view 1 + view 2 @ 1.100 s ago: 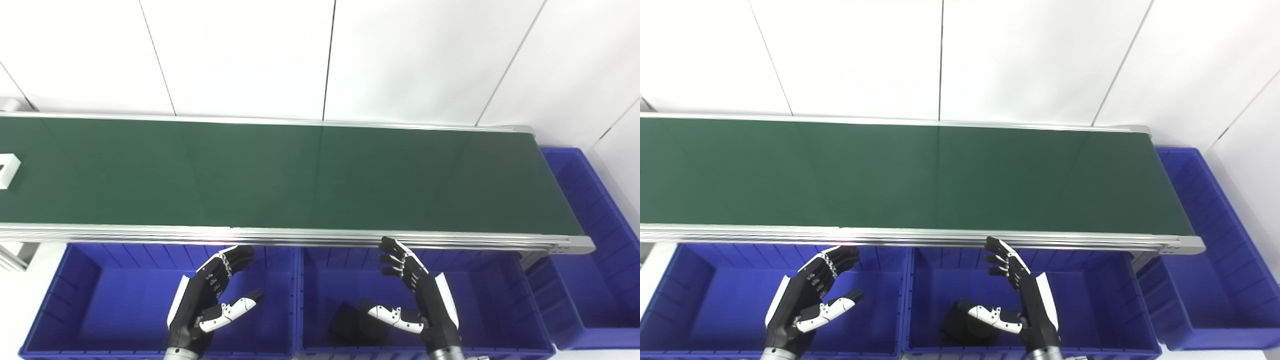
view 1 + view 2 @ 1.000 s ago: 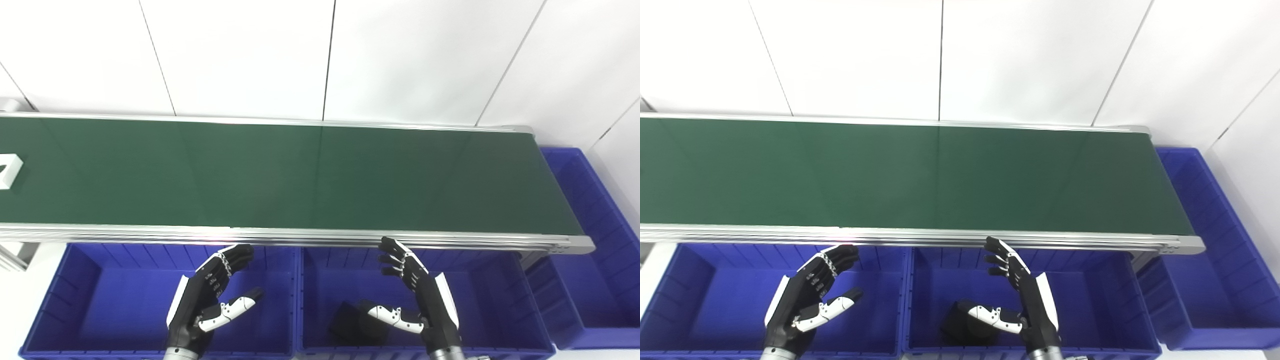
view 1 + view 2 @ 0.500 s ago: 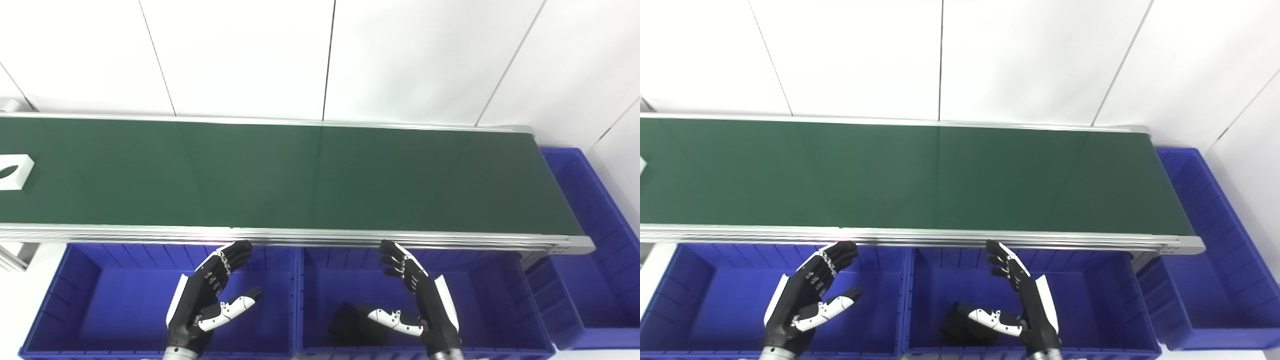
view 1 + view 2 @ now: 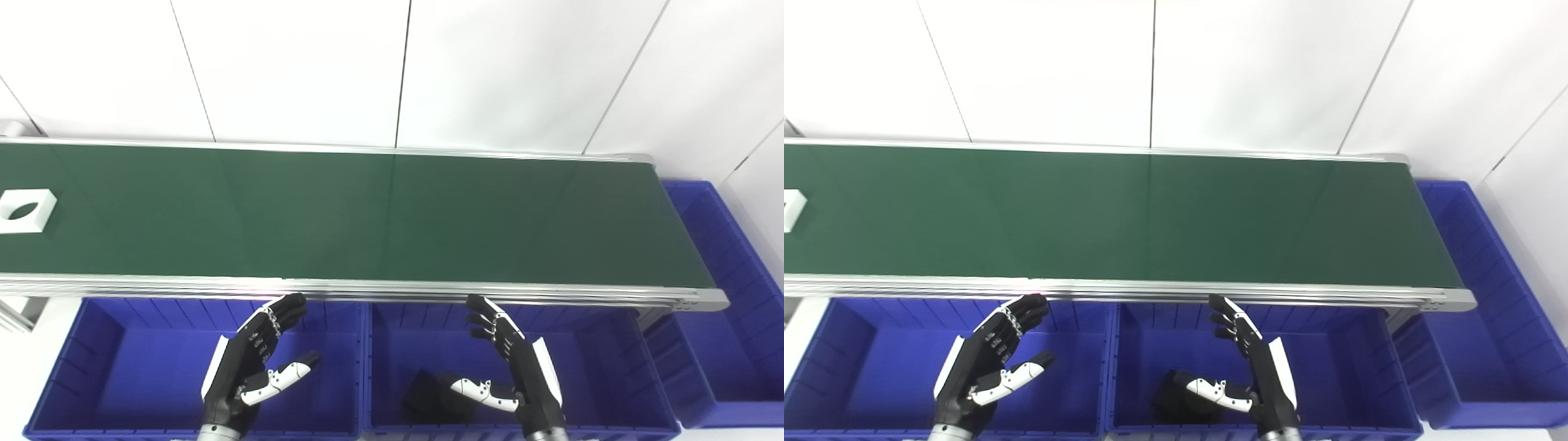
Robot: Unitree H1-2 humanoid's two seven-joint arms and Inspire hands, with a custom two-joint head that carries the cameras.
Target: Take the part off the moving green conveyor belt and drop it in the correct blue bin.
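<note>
A white square part with an oval hole [image 4: 26, 211] lies on the green conveyor belt [image 4: 367, 214] at its far left; the right eye view shows only its edge [image 4: 792, 210]. My left hand [image 4: 254, 367] hovers open over the left blue bin [image 4: 122, 392], holding nothing. Over the middle blue bin [image 4: 612, 373] my right hand [image 4: 511, 364] is open and empty too. Both hands are below the belt's near rail, far from the part.
A black part [image 4: 429, 398] lies in the middle bin beneath my right thumb. A third blue bin [image 4: 723, 294] stands past the belt's right end. White wall panels rise behind the belt.
The white part has ridden the belt to the right, coming further into view at the left edge. Both hands have barely shifted and stay open.
</note>
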